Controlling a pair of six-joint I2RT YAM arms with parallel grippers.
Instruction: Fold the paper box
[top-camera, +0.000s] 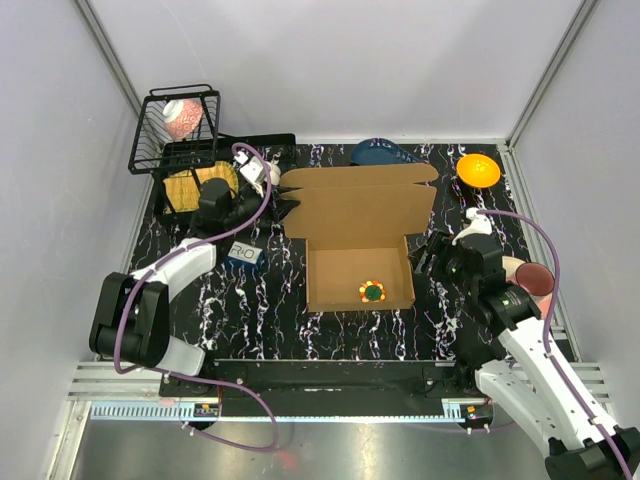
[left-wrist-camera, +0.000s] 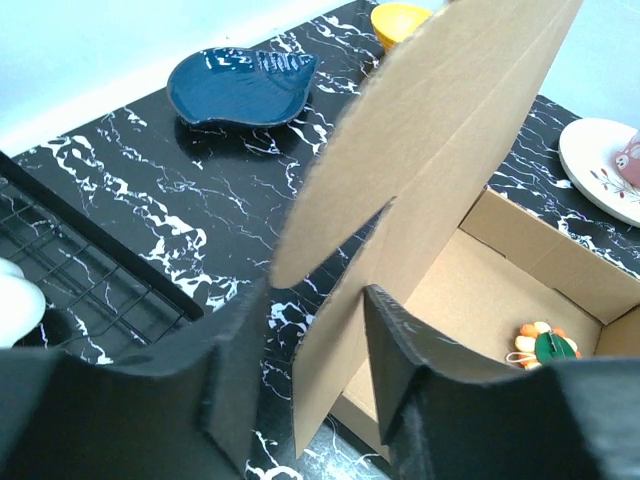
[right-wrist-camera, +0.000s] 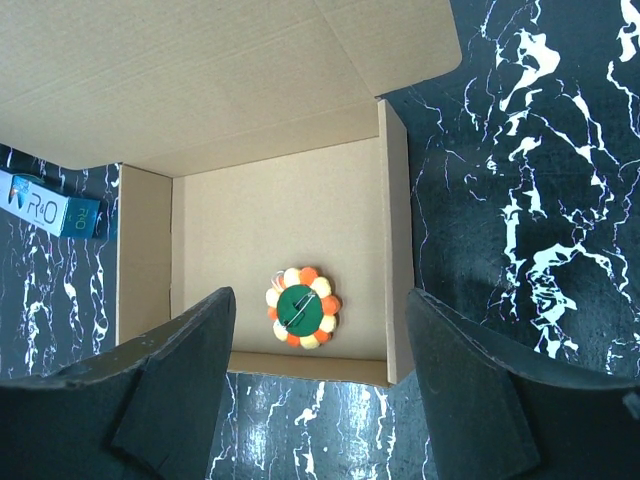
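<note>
The right gripper (top-camera: 432, 262) hangs just beside the right wall of the paper box (top-camera: 340, 270). Its jaws are spread wide and hold nothing; its wrist camera looks straight down into the tray. The box sits mid-table on the black marbled table (top-camera: 270, 310) as an open tray with its walls up. A small green and orange flower toy (top-camera: 372, 291) lies on the floor by the near wall. A blue and white card (top-camera: 245, 253) lies just left of the box. Farther back, the lid panel rises from the rear wall. The left gripper (left-wrist-camera: 312, 300) straddles that panel's left edge, jaws partly open, with a gap showing on one side. Beyond stand a blue dish (top-camera: 380, 152), an orange bowl (top-camera: 478, 169) and a wire basket (top-camera: 175, 130).
</note>
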